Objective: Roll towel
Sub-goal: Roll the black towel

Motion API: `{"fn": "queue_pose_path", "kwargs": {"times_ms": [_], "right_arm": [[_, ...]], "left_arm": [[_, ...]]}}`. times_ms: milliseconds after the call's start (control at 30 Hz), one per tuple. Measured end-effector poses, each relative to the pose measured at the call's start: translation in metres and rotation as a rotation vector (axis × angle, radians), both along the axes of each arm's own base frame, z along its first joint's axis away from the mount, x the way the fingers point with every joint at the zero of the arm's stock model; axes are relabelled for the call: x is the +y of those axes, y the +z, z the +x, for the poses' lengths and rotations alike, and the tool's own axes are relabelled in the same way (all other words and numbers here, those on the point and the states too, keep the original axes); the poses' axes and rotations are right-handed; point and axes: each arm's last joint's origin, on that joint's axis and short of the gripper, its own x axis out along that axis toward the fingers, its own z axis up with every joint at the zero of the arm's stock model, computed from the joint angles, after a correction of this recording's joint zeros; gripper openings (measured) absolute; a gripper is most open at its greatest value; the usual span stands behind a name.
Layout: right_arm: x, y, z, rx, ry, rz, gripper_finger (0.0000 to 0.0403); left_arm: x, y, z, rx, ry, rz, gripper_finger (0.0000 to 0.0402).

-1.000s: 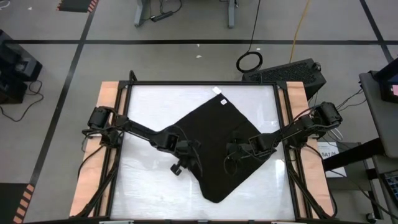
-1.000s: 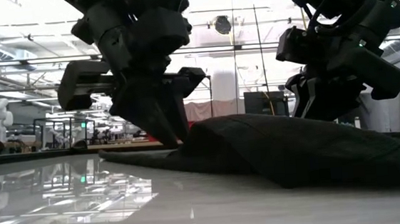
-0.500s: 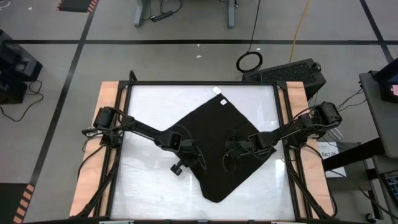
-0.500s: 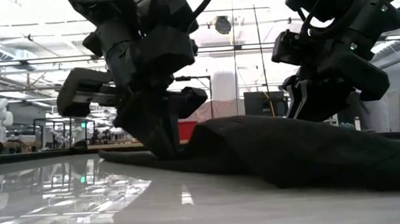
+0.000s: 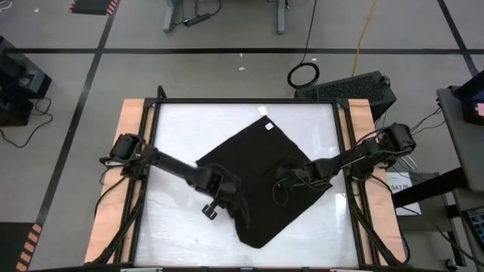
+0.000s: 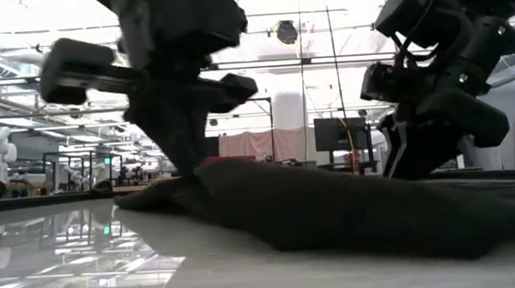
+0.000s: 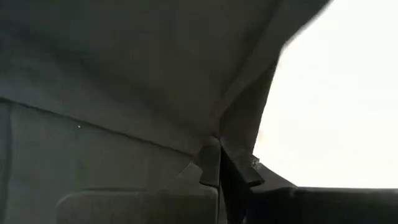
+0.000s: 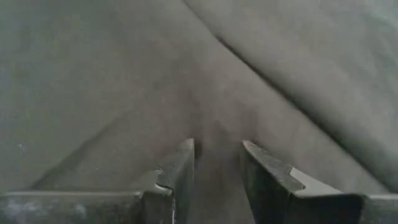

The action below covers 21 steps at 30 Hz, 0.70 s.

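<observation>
The black towel [image 5: 261,181] lies mid-table [image 5: 181,128], white tag [image 5: 267,125] at its far corner. The left gripper [image 5: 236,205] is pinched together on its left edge; the right gripper [image 5: 283,180] presses down on the cloth, fingers [image 8: 177,171] apart.

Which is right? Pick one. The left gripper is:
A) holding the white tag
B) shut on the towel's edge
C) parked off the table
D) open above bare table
B: in the left wrist view the left gripper has its fingers pinched together on a fold at the edge of the towel, beside bare table.
</observation>
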Motion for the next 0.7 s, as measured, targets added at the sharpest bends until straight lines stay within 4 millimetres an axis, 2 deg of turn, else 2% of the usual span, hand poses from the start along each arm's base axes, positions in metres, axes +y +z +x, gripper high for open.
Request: {"fn": "queue_pose_path", "kwargs": {"times_ms": [267, 467, 700], "right_arm": [[-0.011, -0.006, -0.005, -0.014, -0.098, 0.038, 0.0122], [-0.011, -0.006, -0.006, -0.013, -0.115, 0.051, 0.0122], [-0.011, -0.007, -0.006, -0.009, -0.117, 0.05, 0.0122]], "left_arm": [[-0.039, -0.001, -0.021, -0.037, 0.11, 0.21, 0.0001], [-0.061, -0.001, -0.034, -0.037, 0.248, 0.175, 0.0017], [-0.075, -0.001, -0.041, -0.041, 0.336, 0.127, 0.0051]]}}
